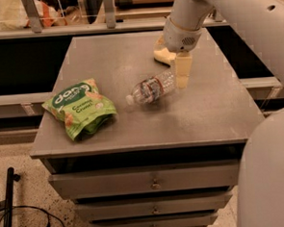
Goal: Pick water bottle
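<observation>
The water bottle [152,88] lies on its side near the middle of the grey cabinet top [204,111]. It is clear and ribbed, with a red-blue label band, and its white cap points to the front left. My gripper [183,74] hangs down from the white arm, right at the bottle's base end on its right side. It is just above or touching the base; I cannot tell which. The yellow sponge [160,57] lies just behind the gripper and is partly hidden by it.
A green snack bag [80,108] lies at the front left of the top. The cabinet has drawers [151,181] below. Railings and a counter run behind it. My arm's large white body [271,175] fills the right foreground.
</observation>
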`<state>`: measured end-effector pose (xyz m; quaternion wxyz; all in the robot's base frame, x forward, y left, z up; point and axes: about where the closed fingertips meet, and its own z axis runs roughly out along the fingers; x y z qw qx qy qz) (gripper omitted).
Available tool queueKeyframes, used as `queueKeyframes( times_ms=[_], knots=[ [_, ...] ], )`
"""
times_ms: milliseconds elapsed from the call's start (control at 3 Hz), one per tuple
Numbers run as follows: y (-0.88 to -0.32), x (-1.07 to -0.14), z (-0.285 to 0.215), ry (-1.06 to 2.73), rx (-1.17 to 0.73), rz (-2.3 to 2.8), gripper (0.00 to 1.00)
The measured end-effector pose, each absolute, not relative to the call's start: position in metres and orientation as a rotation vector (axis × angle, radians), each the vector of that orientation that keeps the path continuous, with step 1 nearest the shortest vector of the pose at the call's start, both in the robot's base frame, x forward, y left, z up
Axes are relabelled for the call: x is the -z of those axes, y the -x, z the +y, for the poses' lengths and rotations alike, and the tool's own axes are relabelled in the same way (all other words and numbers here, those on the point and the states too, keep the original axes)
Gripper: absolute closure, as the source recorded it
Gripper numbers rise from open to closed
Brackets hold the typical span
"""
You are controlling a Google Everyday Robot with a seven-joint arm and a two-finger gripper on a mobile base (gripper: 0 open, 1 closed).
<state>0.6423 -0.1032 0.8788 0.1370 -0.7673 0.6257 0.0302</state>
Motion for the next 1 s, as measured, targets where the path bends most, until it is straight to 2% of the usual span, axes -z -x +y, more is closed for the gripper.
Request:
queueKeyframes(
  times_ms=[1000],
  knots=[
    [-0.65,-0.851,-0.089,2.259,-0.19,1.815,0.0]
  ],
)
